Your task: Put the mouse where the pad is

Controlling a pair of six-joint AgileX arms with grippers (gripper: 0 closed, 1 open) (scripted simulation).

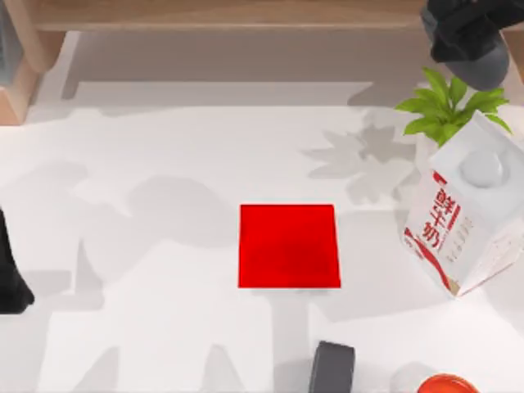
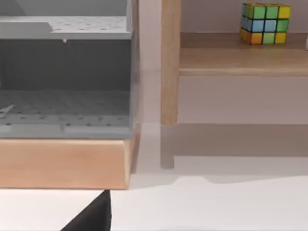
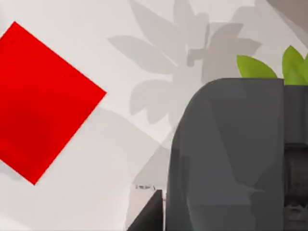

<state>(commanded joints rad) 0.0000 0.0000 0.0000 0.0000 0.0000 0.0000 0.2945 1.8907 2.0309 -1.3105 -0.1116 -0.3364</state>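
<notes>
The pad (image 1: 289,246) is a flat bright red square in the middle of the table, and it also appears in the right wrist view (image 3: 38,101). The mouse (image 1: 485,70), dark grey and domed, hangs high at the back right, above the plant, with my right gripper (image 1: 467,41) shut on it. Close up in the right wrist view, the mouse (image 3: 226,154) bulks large with a dark finger (image 3: 149,214) beside it. The pad lies well to the left of the mouse and nearer the front. My left gripper (image 1: 12,282) is parked at the table's left edge.
A white and red milk carton (image 1: 463,221) lies tilted at the right, with a green plant (image 1: 450,106) behind it. A dark grey rectangular block (image 1: 332,368) and a round red-orange object (image 1: 446,383) sit at the front edge. A wooden shelf with a colour cube (image 2: 265,23) stands at the back.
</notes>
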